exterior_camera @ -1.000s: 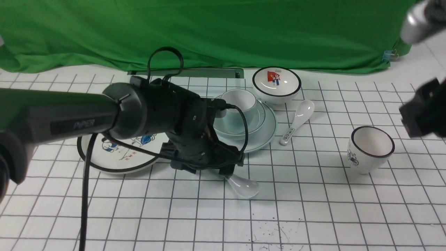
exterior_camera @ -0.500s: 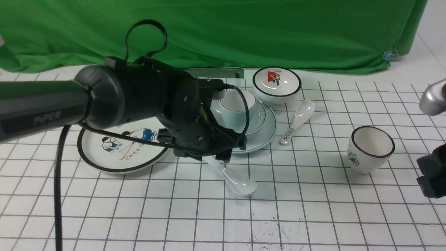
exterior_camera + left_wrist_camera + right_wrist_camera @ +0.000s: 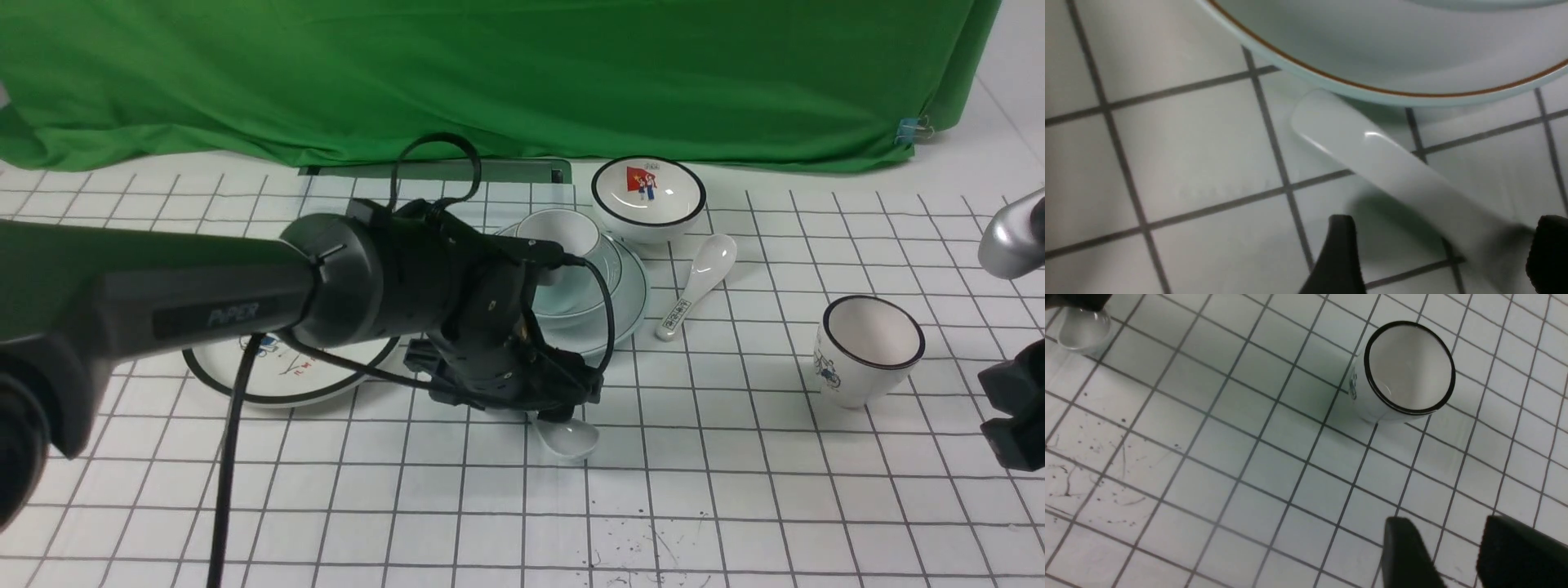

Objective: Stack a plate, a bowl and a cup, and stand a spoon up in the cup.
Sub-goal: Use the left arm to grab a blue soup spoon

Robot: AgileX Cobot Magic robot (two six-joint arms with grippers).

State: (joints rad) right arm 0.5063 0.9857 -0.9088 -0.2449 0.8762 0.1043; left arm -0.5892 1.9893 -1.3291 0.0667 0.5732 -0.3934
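The pale blue-green cup (image 3: pixel 562 231) stands in the bowl (image 3: pixel 602 273), which sits on the plate (image 3: pixel 633 306) at mid table. In front of the stack the plain white spoon (image 3: pixel 569 438) lies on the table. My left gripper (image 3: pixel 549 411) is down over its handle. In the left wrist view the spoon (image 3: pixel 1392 167) runs from the plate's rim (image 3: pixel 1331 79) back between the jaws of my left gripper (image 3: pixel 1445 249). They stand wide apart and open, the handle close to one finger. My right gripper (image 3: pixel 1447 528) hangs open and empty at the right edge (image 3: pixel 1012 408).
A black-rimmed cartoon plate (image 3: pixel 245 384) lies under my left arm. A flag bowl (image 3: pixel 647 196) and a patterned-handle spoon (image 3: pixel 702 278) sit behind and right of the stack. A black-rimmed cup (image 3: pixel 869 347) (image 3: pixel 1408 367) stands near my right gripper. Green cloth hangs behind.
My left gripper rose and pulled back over the spoon's handle half a second ago, then came down over it again. My right arm dropped from the upper right to the right edge.
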